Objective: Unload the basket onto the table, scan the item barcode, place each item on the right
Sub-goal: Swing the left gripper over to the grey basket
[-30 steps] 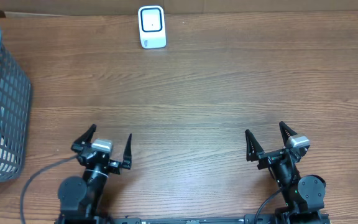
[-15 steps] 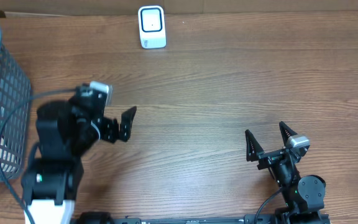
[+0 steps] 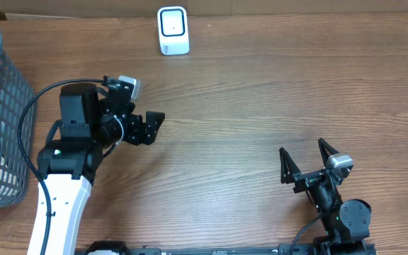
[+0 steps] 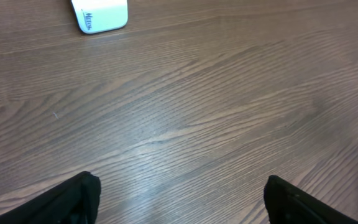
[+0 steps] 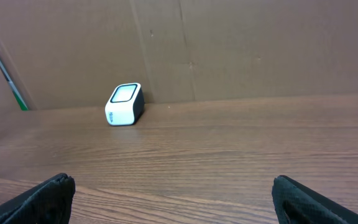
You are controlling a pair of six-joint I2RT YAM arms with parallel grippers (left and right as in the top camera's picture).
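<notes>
My left gripper (image 4: 180,190) has its jaws spread wide with nothing between them, only bare wood grain. It hangs above the wooden bench (image 3: 261,92), turned to one side, left of centre. My right gripper (image 3: 302,152) sits low near the front edge on the right. Its jaws are also wide open and empty, and they point toward the far side.

A white barcode scanner (image 3: 173,30) with a dark-framed window on top stands at the far edge of the bench, just left of centre. It is well apart from both grippers, and a brown cardboard wall (image 5: 229,43) is behind it.

A grey wire-grid basket (image 3: 6,106) stands at the left edge, beside my left arm. Pale shapes show through its mesh, but I cannot tell whether one of them is the item to scan. A black cable (image 3: 30,120) loops from my left arm toward the basket.
</notes>
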